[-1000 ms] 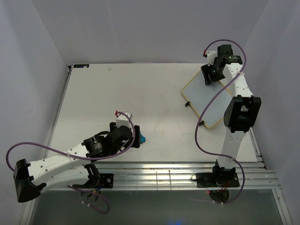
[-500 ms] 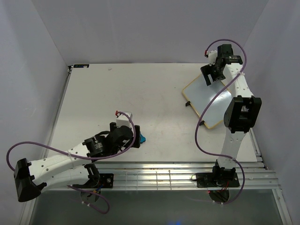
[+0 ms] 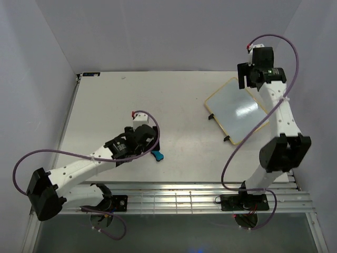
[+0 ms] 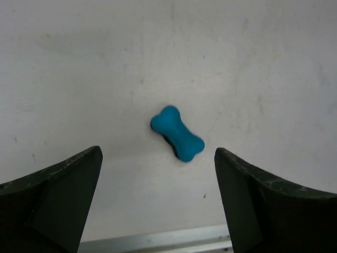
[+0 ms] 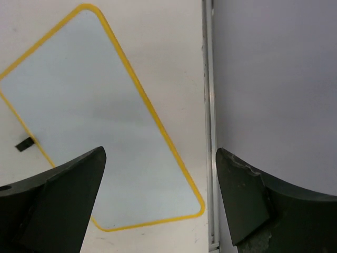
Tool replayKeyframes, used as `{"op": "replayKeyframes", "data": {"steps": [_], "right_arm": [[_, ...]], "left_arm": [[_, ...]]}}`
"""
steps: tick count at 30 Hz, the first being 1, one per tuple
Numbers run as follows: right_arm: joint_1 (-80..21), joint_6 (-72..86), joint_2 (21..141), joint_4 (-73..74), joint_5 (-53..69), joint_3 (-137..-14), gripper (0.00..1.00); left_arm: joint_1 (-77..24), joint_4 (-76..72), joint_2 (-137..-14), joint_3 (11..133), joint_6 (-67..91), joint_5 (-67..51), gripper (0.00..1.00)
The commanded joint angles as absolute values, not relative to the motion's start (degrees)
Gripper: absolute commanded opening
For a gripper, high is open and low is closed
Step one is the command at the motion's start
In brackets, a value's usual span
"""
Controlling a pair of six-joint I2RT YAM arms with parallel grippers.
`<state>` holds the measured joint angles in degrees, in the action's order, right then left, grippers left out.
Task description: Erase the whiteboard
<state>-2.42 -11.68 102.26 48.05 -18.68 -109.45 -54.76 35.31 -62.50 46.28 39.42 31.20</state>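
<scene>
Through my feeds the whiteboard [image 5: 95, 121] read as a plain, pale bluish white, edged by a thin yellow frame, with a small black foot [image 5: 23, 144] at its rim. The eraser [image 4: 177, 133] was a bright teal-blue, with a darker underside just showing. The table [image 4: 253, 63] was off-white, flecked with faint grey scuffs and specks. I saw the left gripper [image 4: 157, 155] and the right gripper [image 5: 160, 153] in matte black. The left arm [image 3: 79, 171] and right arm [image 3: 281, 113] were white with black joints, and purple cables [image 3: 274, 36] looped along them. The walls [image 3: 158, 37] were a pale lavender grey, and the rail [image 3: 184, 197] at the near edge was silver.
</scene>
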Motion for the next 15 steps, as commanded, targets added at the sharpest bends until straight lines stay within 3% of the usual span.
{"op": "replayKeyframes", "data": {"steps": [1, 4, 8, 15], "right_arm": [[-8.5, -3.1, 83.2, 39.1, -21.3, -95.3, 0.9], [-12.6, 3.2, 69.1, 30.6, -17.1, -82.0, 0.9], [-14.5, 6.7, 55.4, 28.5, -14.0, -63.2, 0.9], [-14.4, 4.5, 41.2, 38.7, -16.4, -58.8, 0.9]], "left_arm": [[-45.9, 27.4, -66.3, 54.0, 33.2, 25.9, 0.98], [-37.9, 29.7, -71.5, 64.1, 31.1, 26.4, 0.98], [-32.4, 30.7, -65.8, 67.5, 28.6, 30.5, 0.98], [-31.6, 36.6, -49.9, 66.2, 19.1, 38.6, 0.98]]}}
